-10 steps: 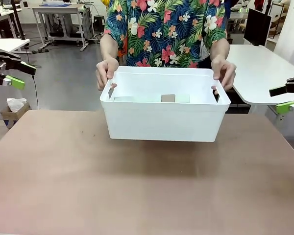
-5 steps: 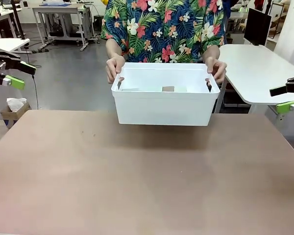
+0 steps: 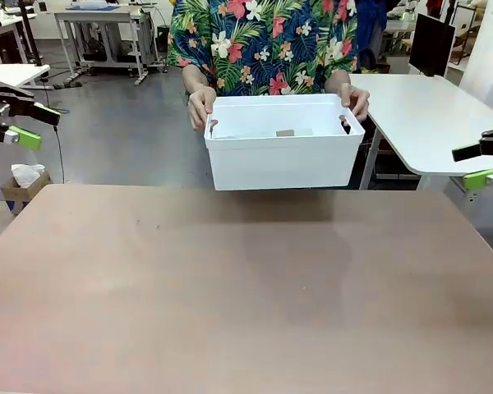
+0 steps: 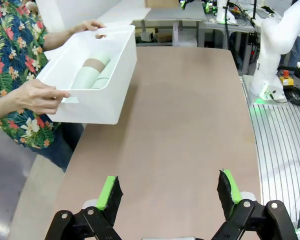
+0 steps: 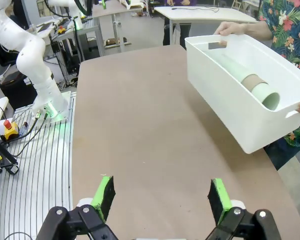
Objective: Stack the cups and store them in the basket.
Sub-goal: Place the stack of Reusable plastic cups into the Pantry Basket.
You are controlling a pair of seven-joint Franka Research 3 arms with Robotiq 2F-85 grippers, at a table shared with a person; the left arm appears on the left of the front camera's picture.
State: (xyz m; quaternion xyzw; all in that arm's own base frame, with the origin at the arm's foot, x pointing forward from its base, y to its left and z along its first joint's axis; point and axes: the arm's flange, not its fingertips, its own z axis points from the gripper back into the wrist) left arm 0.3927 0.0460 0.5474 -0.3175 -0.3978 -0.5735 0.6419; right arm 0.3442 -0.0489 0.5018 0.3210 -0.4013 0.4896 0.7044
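Note:
A person holds the white basket [image 3: 283, 160] by both handle slots, lifted off the table at its far edge. Inside it lie the stacked cups [image 4: 91, 71] on their side, mint green with one brown cup in the stack; the stack's open mouth [image 5: 270, 98] faces one end of the basket [image 5: 240, 107]. My left gripper [image 3: 8, 115] hangs open at the far left, away from the basket [image 4: 97, 95]. My right gripper [image 3: 481, 162] hangs open at the far right. The left wrist view has my left gripper [image 4: 170, 192] with nothing between its fingers, the right wrist view likewise my right gripper [image 5: 162, 195].
The brown table [image 3: 246, 287] spreads between the arms. The person's hands [image 3: 200, 105] grip the basket's ends. A white side table [image 3: 431, 115] stands at the back right. The other arm's white base [image 4: 270, 75] stands beside the table.
The person has lifted the basket higher and carried it away from me, past the table's far edge. Both grippers have stayed still.

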